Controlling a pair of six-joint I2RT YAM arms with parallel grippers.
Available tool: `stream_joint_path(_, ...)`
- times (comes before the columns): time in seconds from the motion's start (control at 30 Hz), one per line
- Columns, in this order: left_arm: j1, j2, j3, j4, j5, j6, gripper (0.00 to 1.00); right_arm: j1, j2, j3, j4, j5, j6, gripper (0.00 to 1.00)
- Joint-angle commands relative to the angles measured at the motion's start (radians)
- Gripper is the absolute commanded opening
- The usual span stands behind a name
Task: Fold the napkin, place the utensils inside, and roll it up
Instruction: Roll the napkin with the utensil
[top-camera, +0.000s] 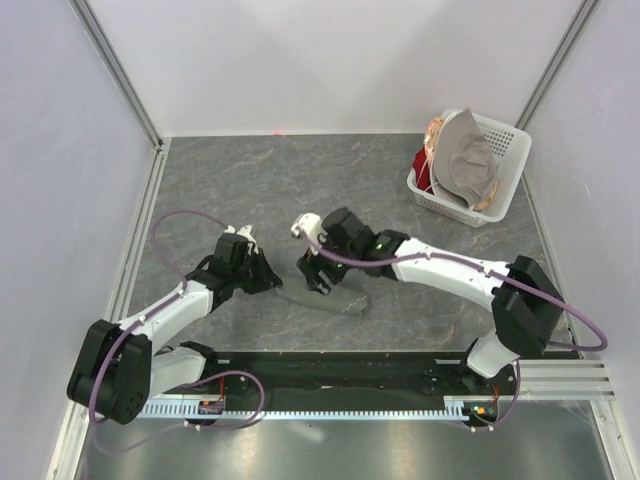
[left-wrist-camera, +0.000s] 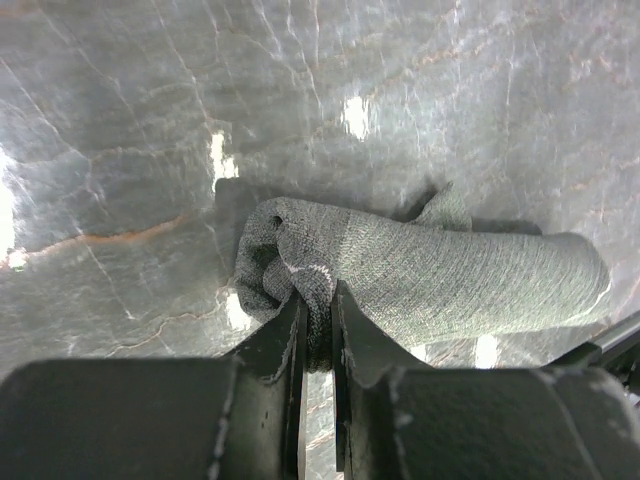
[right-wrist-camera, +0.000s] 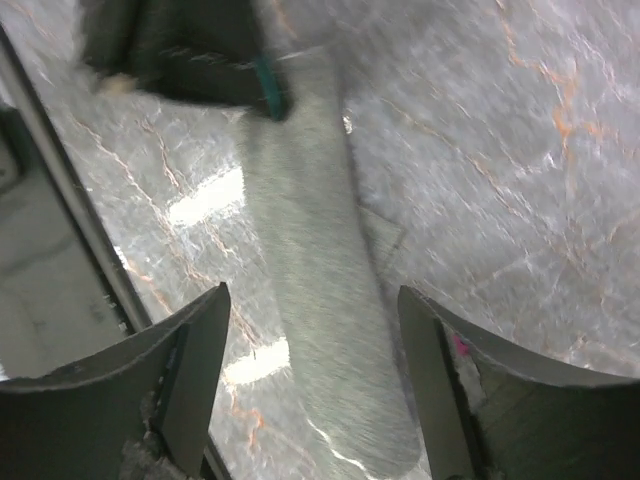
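Note:
The dark grey-green napkin (top-camera: 335, 300) lies rolled into a tube on the grey table between my two arms. In the left wrist view the roll (left-wrist-camera: 440, 275) runs to the right, and my left gripper (left-wrist-camera: 317, 320) is shut on its left end. In the right wrist view the roll (right-wrist-camera: 320, 330) lies lengthwise under my right gripper (right-wrist-camera: 312, 345), which is open and straddles it from above. The left gripper shows dark at the far end of the roll in that view (right-wrist-camera: 190, 50). My right gripper (top-camera: 316, 272) hovers over the roll's left part. The spoon is hidden.
A white basket (top-camera: 505, 175) holding a paler grey-beige cloth (top-camera: 462, 160) and red items stands at the back right. A dark rail (top-camera: 340, 372) runs along the near edge between the arm bases. White walls enclose the table.

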Motion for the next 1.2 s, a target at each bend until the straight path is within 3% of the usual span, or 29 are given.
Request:
stream_joint_path(0.0,0.003,0.036,0.090,-0.111,-0.022,0.000,0.02,0.174,-0.003,-0.058,0.030,0.390,-0.070,0.77)
stream_joint_path(0.17,0.006,0.076,0.139,-0.148,0.013,0.002,0.02,0.280,0.029,-0.080,0.070,0.569,-0.096,0.78)
stream_joint_path(0.57,0.007,0.124,0.168,-0.155,0.062,0.020,0.02,0.295,0.147,-0.093,0.107,0.567,-0.150,0.78)
stream_joint_path(0.67,0.007,0.131,0.173,-0.154,0.073,0.029,0.02,0.266,0.158,-0.086,0.105,0.522,-0.147,0.77)
stream_joint_path(0.83,0.009,0.142,0.185,-0.149,0.096,0.049,0.02,0.174,0.170,-0.078,0.087,0.256,-0.144,0.70)
stream_joint_path(0.93,0.007,0.137,0.187,-0.126,0.127,0.068,0.16,0.108,0.193,-0.070,0.064,0.113,-0.133,0.61)
stream_joint_path(0.97,0.009,0.134,0.187,-0.125,0.130,0.066,0.31,0.076,0.202,-0.061,0.040,0.035,-0.128,0.59)
stream_joint_path(1.07,0.007,0.119,0.184,-0.123,0.112,0.060,0.55,0.030,0.247,-0.043,-0.014,-0.098,-0.125,0.53)
stream_joint_path(1.17,0.009,0.079,0.176,-0.146,0.052,0.054,0.66,-0.011,0.293,-0.023,-0.056,-0.220,-0.108,0.50)
